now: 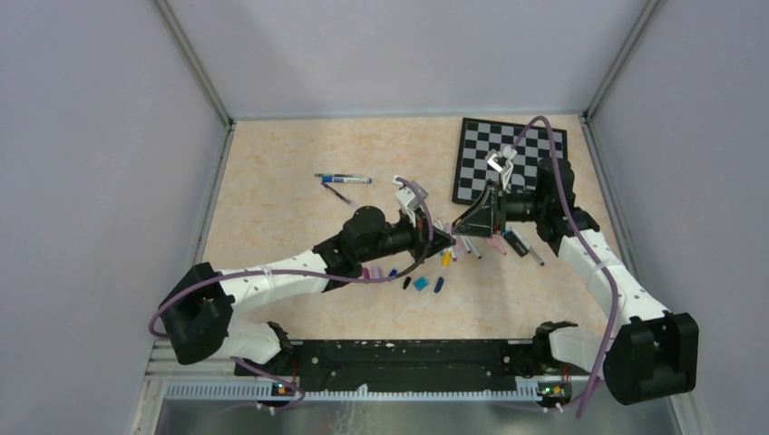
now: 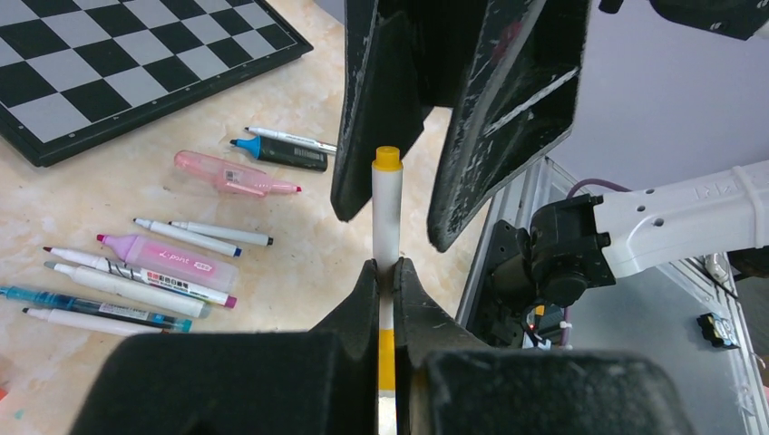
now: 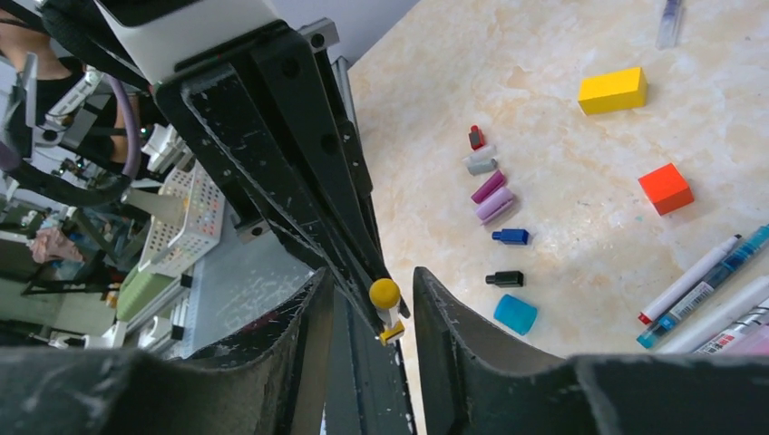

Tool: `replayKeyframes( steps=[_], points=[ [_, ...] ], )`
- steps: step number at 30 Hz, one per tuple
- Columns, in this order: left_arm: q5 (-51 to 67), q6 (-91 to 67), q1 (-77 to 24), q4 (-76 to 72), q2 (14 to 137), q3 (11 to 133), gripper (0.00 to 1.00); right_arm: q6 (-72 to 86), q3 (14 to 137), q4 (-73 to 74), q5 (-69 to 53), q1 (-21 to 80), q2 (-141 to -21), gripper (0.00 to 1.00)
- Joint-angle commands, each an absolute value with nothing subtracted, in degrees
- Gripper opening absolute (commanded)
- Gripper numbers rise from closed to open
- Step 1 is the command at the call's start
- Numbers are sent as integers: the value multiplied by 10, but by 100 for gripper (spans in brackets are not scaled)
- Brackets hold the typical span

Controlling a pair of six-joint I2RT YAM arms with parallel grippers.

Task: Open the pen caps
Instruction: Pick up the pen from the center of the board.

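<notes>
Above the table [image 1: 272, 227], left claw [image 2: 387, 272] pinches a pen [image 2: 386, 213] — right claw [image 3: 372, 288] spread, straddling its yellow cap [image 3: 384, 292].

Pale lilac-grey walls [image 1: 91, 136] on three sides; beige marbled tabletop [image 1: 272, 181]; aluminium corner posts [image 1: 195, 59]; even, soft light.

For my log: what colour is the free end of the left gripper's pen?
Yellow free end; best in the left wrist view.

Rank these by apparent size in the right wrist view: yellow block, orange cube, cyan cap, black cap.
1. yellow block
2. orange cube, clearly smaller than the block
3. cyan cap
4. black cap, clearly smallest
</notes>
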State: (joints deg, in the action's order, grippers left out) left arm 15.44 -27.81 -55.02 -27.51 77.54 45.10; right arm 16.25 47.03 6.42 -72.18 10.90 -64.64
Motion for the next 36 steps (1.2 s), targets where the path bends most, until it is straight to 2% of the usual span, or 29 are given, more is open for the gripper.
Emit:
replayKeyframes(
  steps=[1,3,6,8,11,13,15,16,19,23,29,34,36],
  points=[
    [148,-290,-553,-315,783,475,0,147,463,58,-711,120,-648,33],
    [149,-295,-554,-318,784,474,0,146,463,58,-711,122,-649,24],
    [151,-297,-554,-321,784,475,3,146,463,55,-715,122,-648,0],
    [153,-294,-554,-317,781,476,12,146,469,55,-721,122,-647,0],
    [153,-274,-554,-301,761,465,38,137,484,61,-737,120,-642,0],
    [144,-265,-553,-304,732,442,63,134,485,56,-752,115,-639,0],
    [139,-268,-552,-329,700,399,94,143,477,40,-770,111,-637,0],
    [139,-275,-550,-346,687,379,98,154,469,23,-779,110,-634,0],
    [182,-303,-537,-389,655,332,99,195,447,-40,-794,105,-626,0],
    [258,-337,-533,-400,669,329,99,205,440,-63,-807,98,-621,0],
    [347,-385,-533,-494,760,345,81,208,437,-75,-818,97,-623,0],
    [378,-411,-534,-514,824,382,66,208,434,-76,-815,97,-623,0],
    [377,-413,-534,-513,832,389,64,208,432,-77,-814,97,-623,0]
  ],
)
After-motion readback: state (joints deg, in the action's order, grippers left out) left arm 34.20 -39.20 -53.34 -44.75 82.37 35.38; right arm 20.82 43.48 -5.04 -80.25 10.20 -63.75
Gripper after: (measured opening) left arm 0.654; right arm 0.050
